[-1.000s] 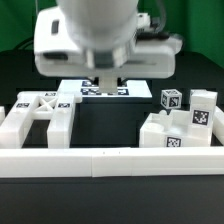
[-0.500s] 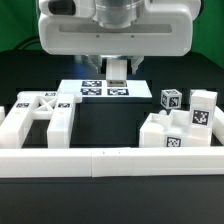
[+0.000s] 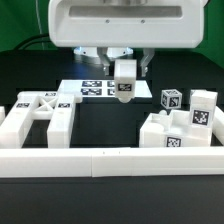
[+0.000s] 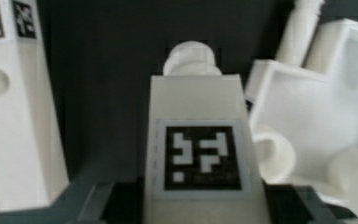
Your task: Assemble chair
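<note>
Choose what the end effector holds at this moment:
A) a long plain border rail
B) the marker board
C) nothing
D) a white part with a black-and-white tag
D: the end effector is shut on a white part, and the part's square tag shows in both views.

The arm (image 3: 120,22) has a wide, glossy white casing with rounded corners and a shadowed grey underside. Below it, the gripper (image 3: 126,66) shows two short fingers (image 3: 146,64), dark, nearly black.
</note>
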Available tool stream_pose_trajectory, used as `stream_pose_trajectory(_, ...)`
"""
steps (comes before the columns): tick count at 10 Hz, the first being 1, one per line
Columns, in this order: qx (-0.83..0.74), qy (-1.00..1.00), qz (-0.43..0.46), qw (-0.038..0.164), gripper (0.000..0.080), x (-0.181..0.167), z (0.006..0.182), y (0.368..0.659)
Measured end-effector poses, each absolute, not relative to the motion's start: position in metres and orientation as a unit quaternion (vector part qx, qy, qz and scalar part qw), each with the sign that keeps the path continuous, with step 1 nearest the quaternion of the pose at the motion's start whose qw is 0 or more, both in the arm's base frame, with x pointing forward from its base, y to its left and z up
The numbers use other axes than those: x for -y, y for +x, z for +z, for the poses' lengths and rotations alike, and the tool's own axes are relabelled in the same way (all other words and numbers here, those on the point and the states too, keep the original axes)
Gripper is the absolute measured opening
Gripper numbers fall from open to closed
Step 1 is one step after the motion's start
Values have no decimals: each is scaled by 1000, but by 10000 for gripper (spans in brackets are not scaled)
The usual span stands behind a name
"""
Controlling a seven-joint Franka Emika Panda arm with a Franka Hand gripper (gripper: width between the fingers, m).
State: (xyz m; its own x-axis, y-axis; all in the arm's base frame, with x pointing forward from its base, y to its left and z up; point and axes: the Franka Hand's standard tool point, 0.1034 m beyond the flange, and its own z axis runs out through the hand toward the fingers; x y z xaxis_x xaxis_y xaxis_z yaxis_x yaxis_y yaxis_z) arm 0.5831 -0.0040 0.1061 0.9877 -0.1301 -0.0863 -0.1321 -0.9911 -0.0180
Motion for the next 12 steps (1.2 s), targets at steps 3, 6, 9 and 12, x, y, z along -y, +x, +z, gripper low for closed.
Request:
stream_pose_trajectory(3,-42,-996,-80,-7,285,-8,111,607)
stream_pose_trajectory(6,-57,-984,-170,-12,285,-10,109,610)
stream_pose_trajectory(9,-75,-981,-177,-3,286,-20,112,615)
stream_pose_trajectory(12,-75,-981,-177,-3,287,-20,110,614)
